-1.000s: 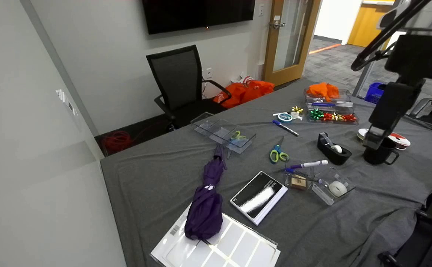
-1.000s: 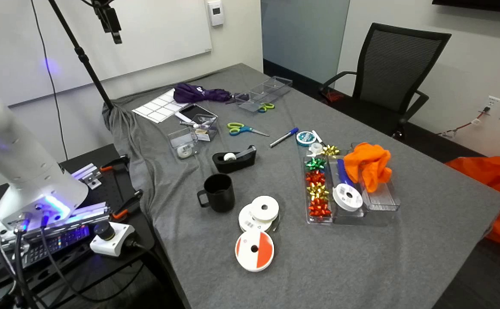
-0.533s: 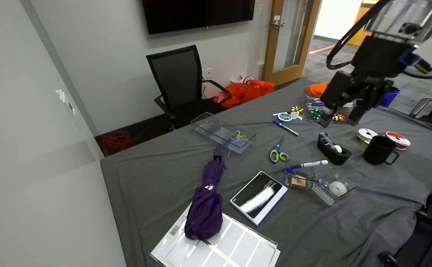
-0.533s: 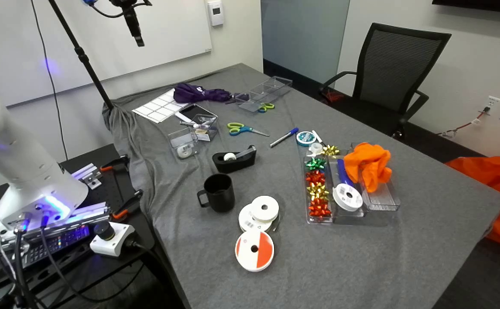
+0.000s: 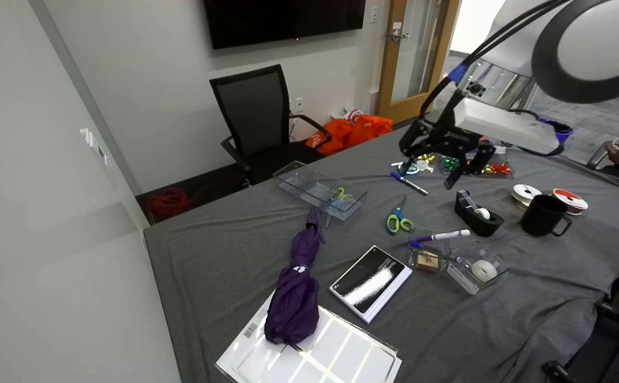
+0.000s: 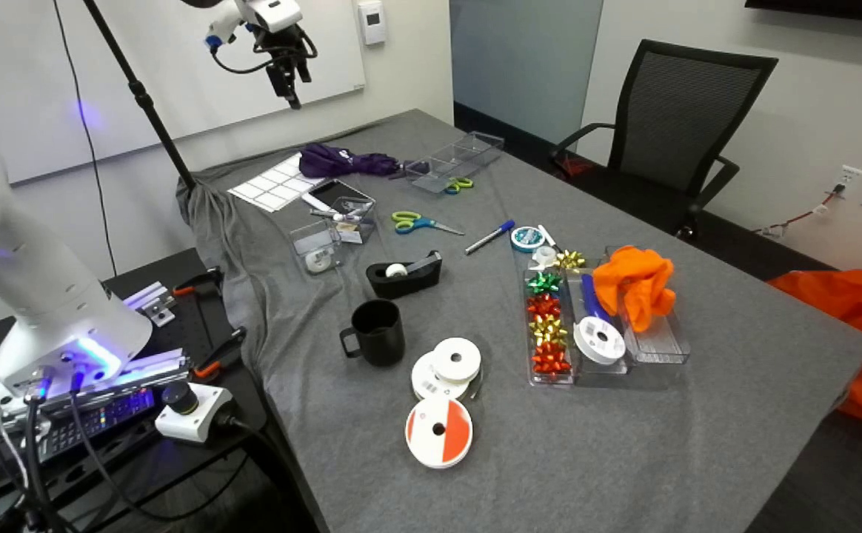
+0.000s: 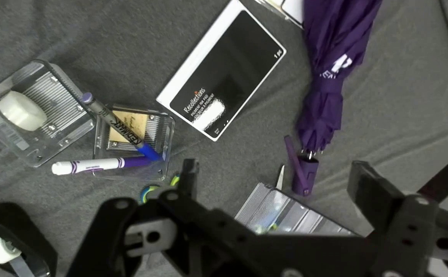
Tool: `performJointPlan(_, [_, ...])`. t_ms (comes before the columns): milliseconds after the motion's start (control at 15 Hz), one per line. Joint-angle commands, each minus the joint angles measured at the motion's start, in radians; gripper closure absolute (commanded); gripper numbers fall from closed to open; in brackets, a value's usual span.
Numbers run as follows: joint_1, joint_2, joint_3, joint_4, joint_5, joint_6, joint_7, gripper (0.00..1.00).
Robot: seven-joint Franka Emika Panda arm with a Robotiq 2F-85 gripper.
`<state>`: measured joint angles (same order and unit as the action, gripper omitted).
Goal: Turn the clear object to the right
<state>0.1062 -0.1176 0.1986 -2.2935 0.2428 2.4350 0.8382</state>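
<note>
Clear organizer [image 5: 317, 190], one: lying at the edge of the table [image 5: 214, 276], just beside the purple umbrella [image 5: 292, 300], untouched. Pincer [image 7: 274, 170], one: spread wide, grasping nothing — presumably so I can straddle one wall and swing it right. Changed since half a second ago: pincer nearer the organizer — which has not moved.

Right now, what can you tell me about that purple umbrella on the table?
The purple umbrella is closed, its fabric gathered in folds. A band wraps its middle, with white printing beside it. Pale rib tips show at the fabric's narrow end, just before a short purple handle with a strap-like strip. It lies on the grey cloth, its bulkier end over the white grid-printed sheet, apart from the black-and-white box nearby. The gripper is not touching it.
</note>
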Motion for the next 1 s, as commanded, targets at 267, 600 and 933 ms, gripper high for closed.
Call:
performJointPlan(267, [0.02, 0.252, -0.048, 0.219, -0.186, 0.119, 0.521, 0.0])
performJointPlan(600, [0.035, 0.261, -0.071, 0.229, -0.199, 0.11, 0.551, 0.0])
performJointPlan(933, [0.037, 0.265, -0.071, 0.236, -0.199, 0.11, 0.556, 0.0])
